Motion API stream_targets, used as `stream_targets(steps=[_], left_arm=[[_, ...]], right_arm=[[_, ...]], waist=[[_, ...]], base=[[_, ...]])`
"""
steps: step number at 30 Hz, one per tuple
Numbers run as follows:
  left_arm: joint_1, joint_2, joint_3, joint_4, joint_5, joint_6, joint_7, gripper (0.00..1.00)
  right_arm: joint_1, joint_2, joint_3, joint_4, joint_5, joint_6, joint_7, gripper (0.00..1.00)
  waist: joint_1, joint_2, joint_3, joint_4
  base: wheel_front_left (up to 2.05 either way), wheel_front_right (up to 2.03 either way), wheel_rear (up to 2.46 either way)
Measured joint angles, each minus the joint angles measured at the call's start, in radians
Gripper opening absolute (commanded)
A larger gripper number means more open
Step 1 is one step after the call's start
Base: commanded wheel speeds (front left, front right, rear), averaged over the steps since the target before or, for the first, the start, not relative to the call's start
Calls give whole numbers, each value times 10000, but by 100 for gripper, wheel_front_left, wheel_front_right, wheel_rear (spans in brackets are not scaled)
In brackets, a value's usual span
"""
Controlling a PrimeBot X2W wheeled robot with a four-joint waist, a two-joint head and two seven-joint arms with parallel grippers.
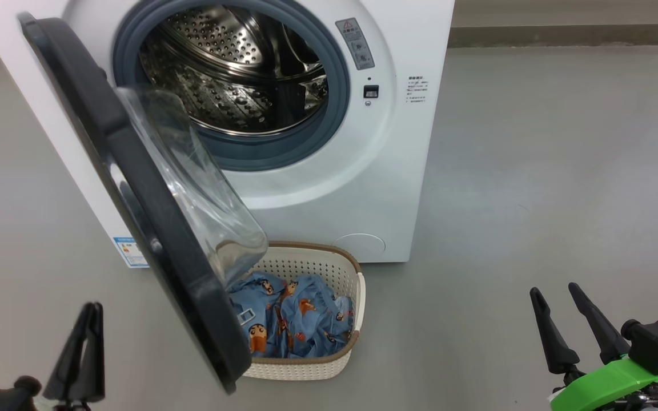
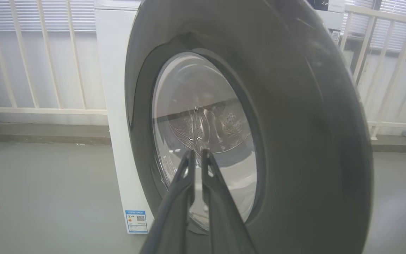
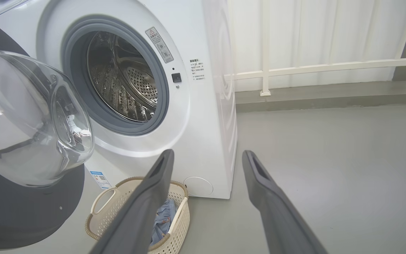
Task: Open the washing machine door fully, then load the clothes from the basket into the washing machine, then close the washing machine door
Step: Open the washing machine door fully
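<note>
L gripper is seen low, well left of the washer front, fingers pressed together w/ nothing btwn them. In the left wrist view it is aimed at the outer face of the door; contact can't be told. A closed tip is prob. chosen so the door can be nudged wider w/ one stiff point, which is a judgement only.

Door is hinged at the washer's left side & stands swung out approx. halfway, so "fully open" isn't judged done. Rim is wide, glossy black plastic. Centre is a clear glass bowl, smooth, reflective & bulged toward the washer.

The washer mouth is exposed: a grey rubber gasket is set round a shiny perforated steel drum.

The basket is set just in front of the washer's base, partly under the door's lower edge. It is cream perforated plastic w/ a brown woven-look rim. Clothes are bunched inside: light blue printed fabric, limp & creased.

R gripper is held well right of the washer over bare grey floor, fingers spread, nothing held. It is prob. parked clear of the door's swing.
</note>
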Motion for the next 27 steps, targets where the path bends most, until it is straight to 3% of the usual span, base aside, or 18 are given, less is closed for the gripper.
stream_targets(steps=[8, 16, 27], left_arm=[[-86, -201, 140, -2313, 587, 0, 0, 0], [-123, -234, -867, -4117, 648, 0, 637, 0], [-259, -370, -2694, -4391, 56, 0, 1511, 0]], right_arm=[[1, 13, -48, -27, 0, 0, 0, 100], [2, 52, -65, -42, -13, 0, 0, 100], [-2, 109, -38, -42, -13, 0, 0, 100]], waist=[[0, 0, -61, 147], [0, 0, -94, 82], [0, 0, -57, -190]], base=[[0, 0, 0], [0, 0, 0], [0, 0, 0]])
